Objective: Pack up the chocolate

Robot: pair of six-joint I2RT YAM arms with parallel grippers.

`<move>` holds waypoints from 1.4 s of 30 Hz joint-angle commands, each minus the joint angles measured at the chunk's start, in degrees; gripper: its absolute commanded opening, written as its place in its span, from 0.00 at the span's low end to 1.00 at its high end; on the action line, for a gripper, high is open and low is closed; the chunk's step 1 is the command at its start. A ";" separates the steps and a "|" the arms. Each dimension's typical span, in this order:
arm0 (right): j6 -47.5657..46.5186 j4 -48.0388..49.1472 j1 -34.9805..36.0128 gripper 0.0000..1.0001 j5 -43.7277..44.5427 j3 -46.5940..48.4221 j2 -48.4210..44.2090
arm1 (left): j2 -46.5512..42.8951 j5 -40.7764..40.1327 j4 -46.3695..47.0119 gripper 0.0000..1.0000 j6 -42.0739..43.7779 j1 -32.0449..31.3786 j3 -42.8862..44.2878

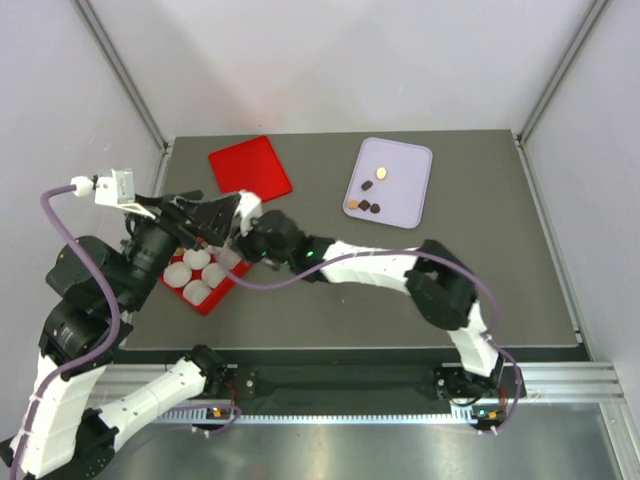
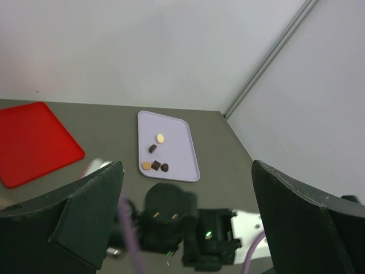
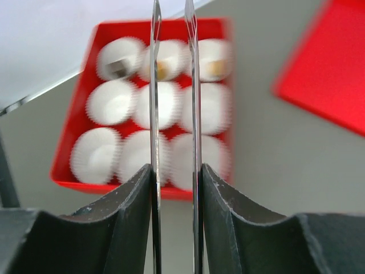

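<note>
Placing step: the right gripper [image 3: 171,34], blades narrowly apart with any held piece unseen, hung over the red box [image 3: 63,171], three cups [image 3: 132,48] filled; remaining chocolate [image 1: 364,205] lay on the lavender tray [image 1: 410,165], probably requiring another pick there.

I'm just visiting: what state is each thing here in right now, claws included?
Left claw: wide open, empty.
Right claw: by the box, narrow gap, nothing seen between its blades.
Red box: open, nine paper cups; three in one row filled, six empty.
Red lid: off, flat on the table.
Tray: five chocolate pieces loose on it.
</note>
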 commanded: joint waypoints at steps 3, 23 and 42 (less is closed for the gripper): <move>2.34 1.61 -8.80 0.37 5.52 -9.84 -17.74 | 1.19 2.33 3.50 0.99 -1.37 0.12 -1.64; 3.31 -35.59 -40.18 0.43 9.48 -18.47 -32.09 | 5.59 1.19 3.86 0.99 1.79 0.12 -19.48; 9.64 -28.56 -42.73 0.48 6.67 -10.30 -17.67 | 3.30 -0.31 4.47 0.99 5.04 0.12 -26.17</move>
